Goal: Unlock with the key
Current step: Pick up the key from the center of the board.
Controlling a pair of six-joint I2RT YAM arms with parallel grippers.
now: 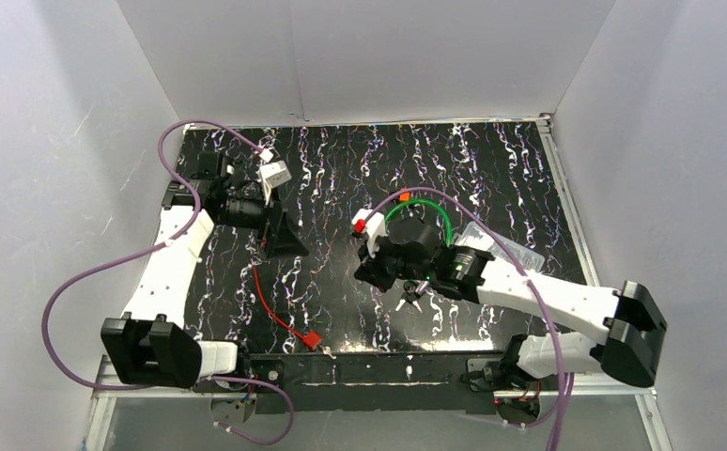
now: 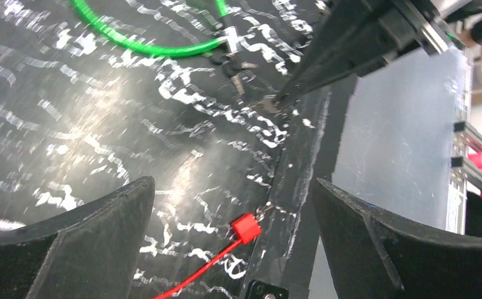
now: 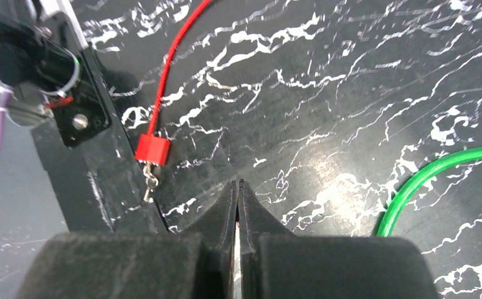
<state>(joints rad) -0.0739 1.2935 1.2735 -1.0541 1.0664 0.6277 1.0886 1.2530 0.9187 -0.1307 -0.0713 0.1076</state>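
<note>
Overhead view of a black, white-veined table surface (image 1: 491, 178) with two white robot arms bolted at its near edge. The right gripper (image 1: 414, 289) reaches to the middle of the surface, a little toward the near edge, with its tips pointing mainly to the left. Its jaws are pressed together, and a small silver key (image 1: 409, 301) sits right at the tips. The left wrist camera shows a bit of metal there that looks nipped between the tips, though blur leaves that uncertain. The key's long axis is too small and blurred to read. The green cable lock (image 1: 425, 200) lies just beyond this gripper on the far side. Its loop arches over the wrist housing, so the lock is behind the direction the fingers face. The lock body and keyhole are hidden under the wrist. The left gripper (image 1: 283, 240) hangs near the left edge with its jaws spread wide and nothing between them, well apart from both key and lock. A red cable (image 1: 270, 305) runs from near it to a red block at the near edge. The right arm is clearly the nearer one. As a judgement, the coming move depends on lifting the key and turning it back toward the far side, so that it lines up with a keyhole not yet in sight.
</note>
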